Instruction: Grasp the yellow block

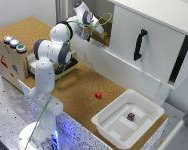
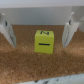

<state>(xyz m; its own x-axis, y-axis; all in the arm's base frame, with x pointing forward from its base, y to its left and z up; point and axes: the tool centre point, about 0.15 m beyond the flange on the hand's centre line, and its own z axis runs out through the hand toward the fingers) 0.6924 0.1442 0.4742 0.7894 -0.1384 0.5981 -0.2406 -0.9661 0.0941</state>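
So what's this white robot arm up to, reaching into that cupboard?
The white robot arm is going after a small yellow cube with dark marks. Its wrist camera shows the open gripper with one finger on each side of the cube, not touching it, so nothing is grasped yet. A small red cube lies on the cork tabletop, and a small dark cube sits in the white plastic tray.

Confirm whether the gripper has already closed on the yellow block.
No: in the wrist view the yellow block sits on the cork surface between the gripper fingers, with clear gaps on both sides.
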